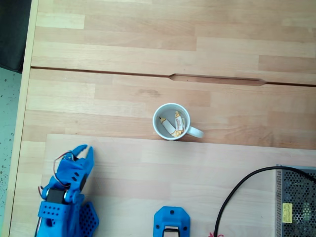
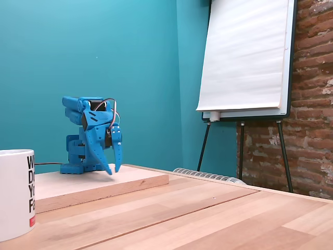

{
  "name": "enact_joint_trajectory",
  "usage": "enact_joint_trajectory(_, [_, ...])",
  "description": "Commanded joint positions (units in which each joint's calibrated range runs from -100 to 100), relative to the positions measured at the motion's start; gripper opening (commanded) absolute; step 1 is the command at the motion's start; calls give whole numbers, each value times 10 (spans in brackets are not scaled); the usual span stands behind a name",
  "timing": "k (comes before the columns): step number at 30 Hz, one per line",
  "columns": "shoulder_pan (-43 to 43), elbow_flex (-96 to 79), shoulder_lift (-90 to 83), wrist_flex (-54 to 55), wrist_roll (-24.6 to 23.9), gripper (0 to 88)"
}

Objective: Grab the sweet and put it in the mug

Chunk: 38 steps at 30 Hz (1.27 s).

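The sweet (image 1: 178,120) lies inside the mug (image 1: 159,129), beside a slimmer wrapped piece; their wrappers overlap, so I can't separate the edges cleanly. In the side fixed view the mug (image 2: 15,192) is cut off at the left edge, its black lettering partly lost. My fingers (image 1: 84,150) are closed to a narrow gap, grasping nothing, tips hanging down just above the raised board (image 2: 104,185) on the desk (image 1: 148,44). My arm is folded back, well apart from the mug.
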<state>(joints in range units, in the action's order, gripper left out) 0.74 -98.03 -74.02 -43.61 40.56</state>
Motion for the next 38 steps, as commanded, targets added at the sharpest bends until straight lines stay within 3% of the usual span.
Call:
enact_joint_trajectory(1, [22, -20, -46, -1, 1, 32])
enact_joint_trajectory(14, [62, -20, -58, -29, -69, 32])
enact_joint_trajectory(38, [59, -20, -58, -29, -71, 32])
